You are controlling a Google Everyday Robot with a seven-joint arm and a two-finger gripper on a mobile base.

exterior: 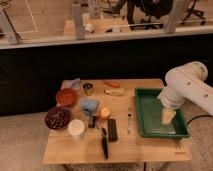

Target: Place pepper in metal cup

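The gripper (168, 116) is held open and empty over the green tray (150, 112) at right, since the pepper (112, 83), upper centre near the metal cup (88, 88), is not yet grasped.

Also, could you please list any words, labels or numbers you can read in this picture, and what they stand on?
None can be read: no lettering shows on the metal cup, the pepper, the white cup or the green tray.
The gripper, over the tray, bears no legible marking.
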